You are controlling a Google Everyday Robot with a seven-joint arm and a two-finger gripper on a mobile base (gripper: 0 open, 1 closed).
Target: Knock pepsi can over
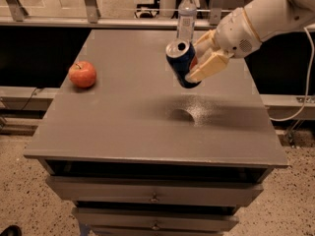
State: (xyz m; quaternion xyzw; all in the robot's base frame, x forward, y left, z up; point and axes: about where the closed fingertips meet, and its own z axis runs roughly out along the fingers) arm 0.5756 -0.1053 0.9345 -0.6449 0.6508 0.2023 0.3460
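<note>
The dark-blue pepsi can point(181, 63) is lifted off the grey table point(123, 112), tilted with its silver top leaning left. My gripper point(201, 58) is shut on the pepsi can from its right side, with tan fingers point(209, 67) wrapped around the body. The white arm reaches in from the upper right. The can's shadow falls on the table right below it.
A red apple point(82, 74) sits at the table's left side. A clear plastic water bottle point(186, 14) stands at the back edge, just behind the can. Drawers front the table below. A railing runs along the back.
</note>
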